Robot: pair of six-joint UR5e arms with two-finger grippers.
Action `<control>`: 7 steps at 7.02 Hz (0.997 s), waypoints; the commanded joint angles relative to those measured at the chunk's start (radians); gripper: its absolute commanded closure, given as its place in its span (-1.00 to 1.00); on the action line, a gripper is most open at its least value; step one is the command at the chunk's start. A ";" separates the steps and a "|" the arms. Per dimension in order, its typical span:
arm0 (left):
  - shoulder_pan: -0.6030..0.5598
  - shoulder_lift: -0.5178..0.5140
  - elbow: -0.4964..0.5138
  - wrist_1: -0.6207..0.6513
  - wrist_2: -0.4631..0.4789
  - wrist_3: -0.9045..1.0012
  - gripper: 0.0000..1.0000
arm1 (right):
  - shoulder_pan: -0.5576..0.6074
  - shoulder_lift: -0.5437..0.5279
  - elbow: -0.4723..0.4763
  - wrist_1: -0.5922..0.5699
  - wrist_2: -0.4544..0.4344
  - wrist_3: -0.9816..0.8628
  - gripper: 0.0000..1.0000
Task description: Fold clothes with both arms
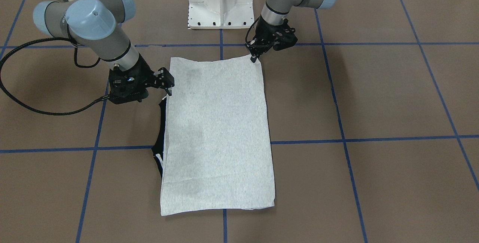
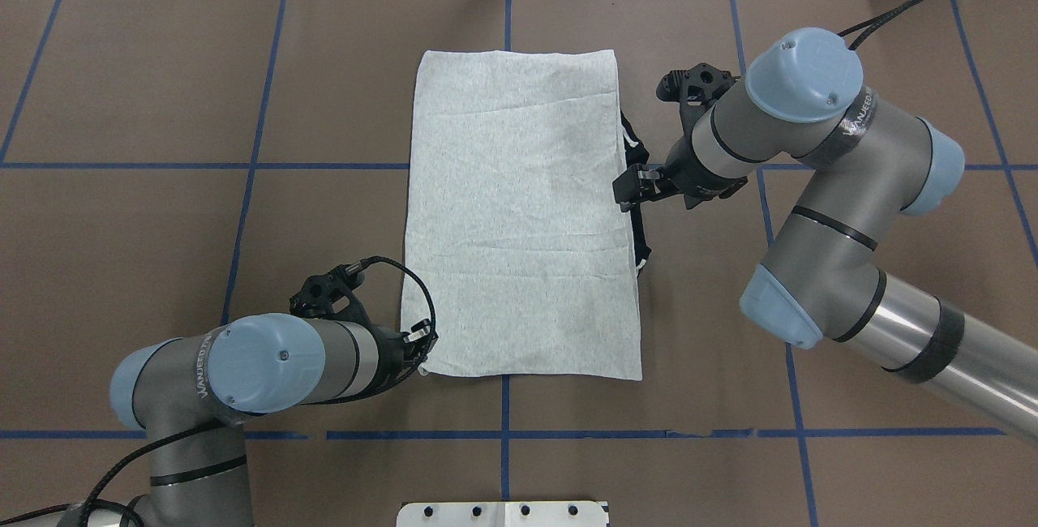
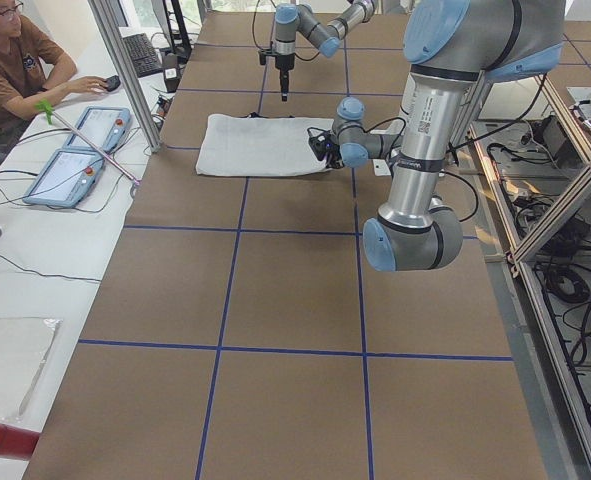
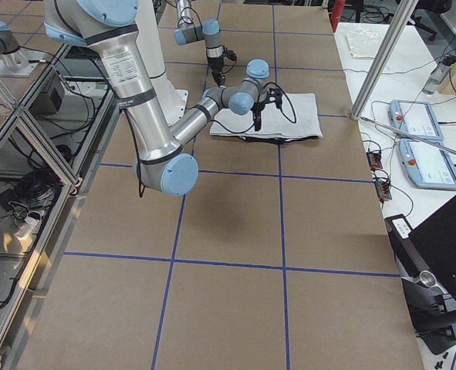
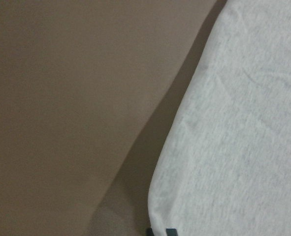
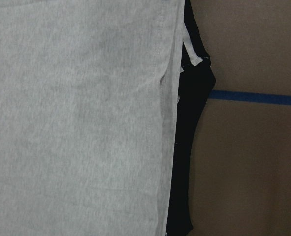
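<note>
The grey T-shirt (image 1: 217, 131) (image 2: 519, 219) lies folded into a long rectangle, plain back up. Its black collar (image 1: 161, 138) (image 2: 636, 162) (image 6: 189, 123) pokes out along the edge on my right. My left gripper (image 1: 255, 58) (image 2: 423, 346) sits low at the shirt's near-left corner. In the left wrist view its tips (image 5: 160, 232) stand close together, pinched on that corner of the cloth (image 5: 243, 128). My right gripper (image 1: 169, 86) (image 2: 626, 190) hovers at the shirt's right edge beside the collar, fingers spread, holding nothing. The right wrist view shows cloth (image 6: 76, 118) and no fingertips.
The white pedestal base (image 1: 220, 2) (image 2: 503, 513) stands at the table's near edge behind the shirt. Blue tape lines (image 2: 243, 165) grid the brown tabletop. A person (image 3: 15, 60) sits at a side desk with control tablets (image 3: 75, 150), beyond a metal post (image 3: 125, 70).
</note>
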 commanded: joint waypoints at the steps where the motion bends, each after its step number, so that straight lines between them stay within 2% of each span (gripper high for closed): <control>1: 0.002 -0.001 -0.004 0.006 -0.002 0.001 1.00 | -0.035 0.003 0.016 0.000 -0.008 0.156 -1.00; 2: 0.004 -0.001 -0.009 0.012 -0.002 0.001 1.00 | -0.066 0.003 0.026 0.000 -0.034 0.261 -1.00; 4: 0.004 -0.001 -0.007 0.012 -0.004 0.004 1.00 | -0.199 0.016 0.043 -0.005 -0.192 0.592 -1.00; 5: 0.004 -0.001 -0.007 0.012 -0.005 0.004 1.00 | -0.251 0.016 0.043 -0.017 -0.239 0.708 -1.00; 7: 0.005 -0.001 -0.007 0.012 -0.010 0.004 1.00 | -0.308 0.015 0.043 -0.095 -0.261 0.827 -1.00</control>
